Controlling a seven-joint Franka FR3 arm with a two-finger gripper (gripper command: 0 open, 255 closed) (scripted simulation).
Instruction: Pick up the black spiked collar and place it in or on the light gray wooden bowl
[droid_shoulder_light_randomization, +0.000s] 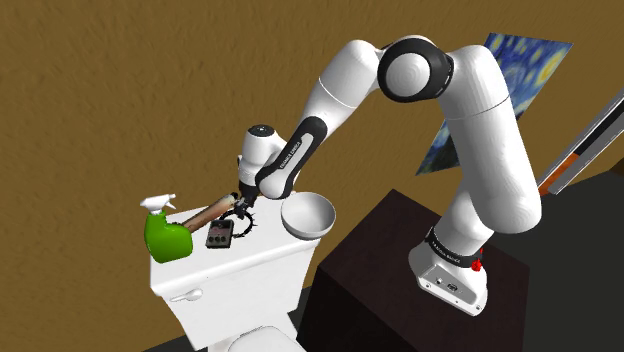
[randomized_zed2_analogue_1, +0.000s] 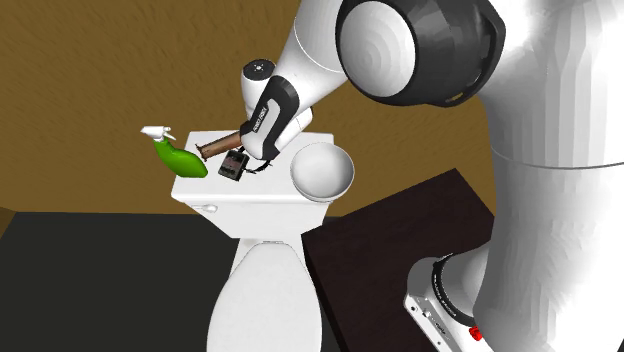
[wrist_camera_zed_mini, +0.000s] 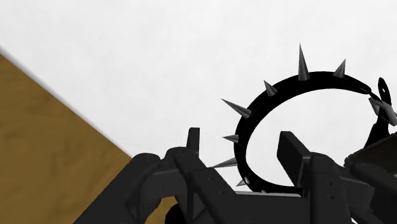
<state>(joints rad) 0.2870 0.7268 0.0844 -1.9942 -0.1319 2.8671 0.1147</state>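
Note:
The black spiked collar (wrist_camera_zed_mini: 318, 79) lies on the white toilet tank lid (droid_shoulder_light_randomization: 268, 252), a ring with silver spikes pointing outward. My gripper (wrist_camera_zed_mini: 242, 137) is down over its far side, open, with one finger inside the ring and one outside; neither finger touches the band. In the shoulder view the gripper (droid_shoulder_light_randomization: 243, 207) sits low on the lid just above the collar (droid_shoulder_light_randomization: 247, 224). The light grey bowl (droid_shoulder_light_randomization: 307, 216) stands empty on the lid, a short way toward the shoulder view's right of the collar. It is also in the second exterior view as the bowl (randomized_zed2_analogue_1: 322, 172).
A green spray bottle (droid_shoulder_light_randomization: 166, 236) lies at the lid's far end from the bowl. A brown cylinder (droid_shoulder_light_randomization: 210, 213) and a small dark device (droid_shoulder_light_randomization: 220, 237) lie close beside the collar. The brown wall runs right behind the lid. The dark stand (droid_shoulder_light_randomization: 390, 250) is beside the toilet.

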